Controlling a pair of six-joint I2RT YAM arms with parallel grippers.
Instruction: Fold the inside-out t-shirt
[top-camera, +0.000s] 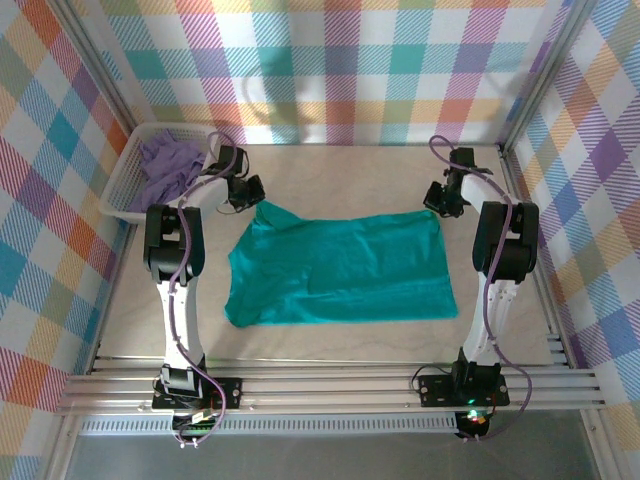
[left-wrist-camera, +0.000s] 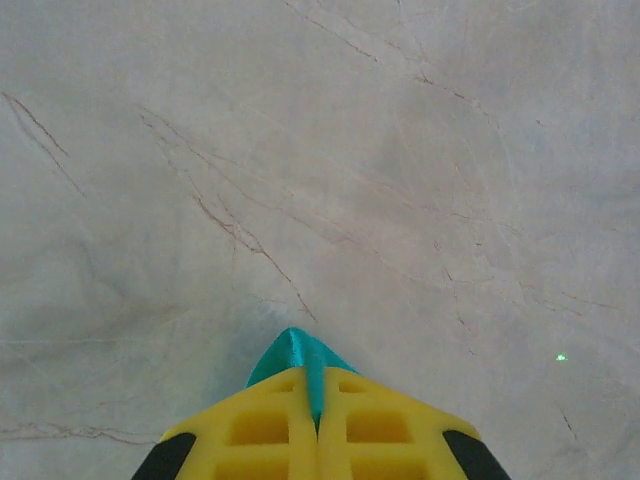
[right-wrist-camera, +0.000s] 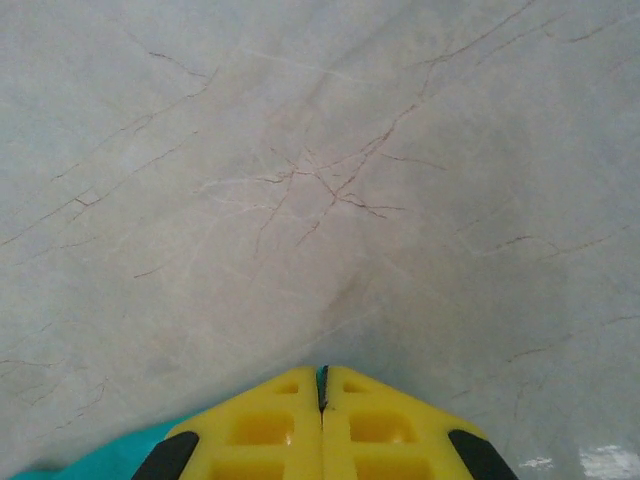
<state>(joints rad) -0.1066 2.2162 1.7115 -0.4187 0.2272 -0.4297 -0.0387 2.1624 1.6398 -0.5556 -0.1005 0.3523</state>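
L hand & R hand each pinching shirt far corners at 11 & 1, long axis 9-3, rest lying toward 6.

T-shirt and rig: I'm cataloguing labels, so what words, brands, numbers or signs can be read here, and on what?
None can be read.
The t-shirt shows plain teal cloth, with no print or tag in view.
The left tool and right tool have plain yellow fingers, unmarked.
The table bears veining alone.
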